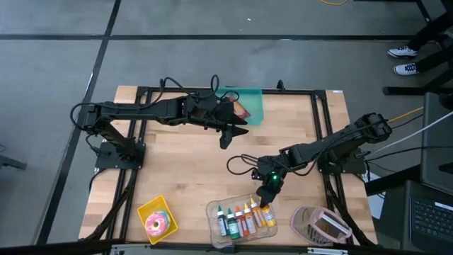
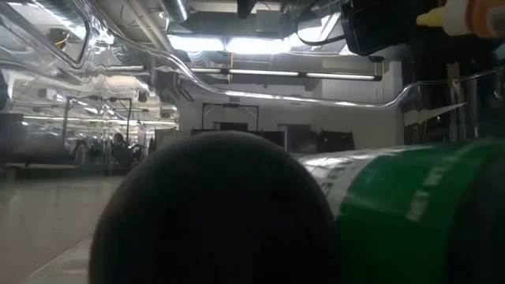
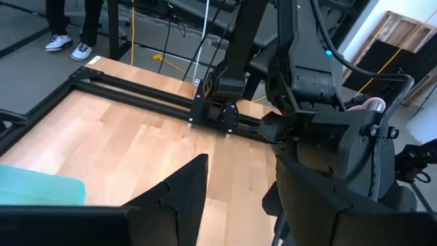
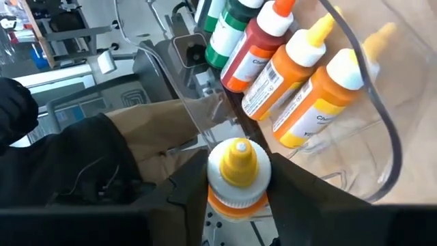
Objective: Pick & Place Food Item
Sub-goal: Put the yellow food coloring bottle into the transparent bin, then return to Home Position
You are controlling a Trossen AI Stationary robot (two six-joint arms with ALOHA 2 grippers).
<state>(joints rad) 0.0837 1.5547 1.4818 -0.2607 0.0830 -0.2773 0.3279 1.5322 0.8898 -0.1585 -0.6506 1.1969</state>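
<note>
Opening around a yellow-capped bottle (image 4: pixel 238 179), right gripper (image 4: pixel 235 195), left gripper (image 3: pixel 235 198) released, labels unreadable.

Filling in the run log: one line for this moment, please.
right gripper: opening around yellow-capped bottle, above clear bin | left gripper: open, empty, near teal tray

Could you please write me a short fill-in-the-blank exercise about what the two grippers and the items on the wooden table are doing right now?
1. The right gripper is opening around a small squeeze bottle with a ____ cap.
2. The other colouring bottles lie in a clear ____ tray.
3. The pink-frosted doughnut sits in a ____ square container.
4. The left gripper hangs open and ____, near the teal tray.

Missing words: yellow; plastic; yellow; empty
</note>
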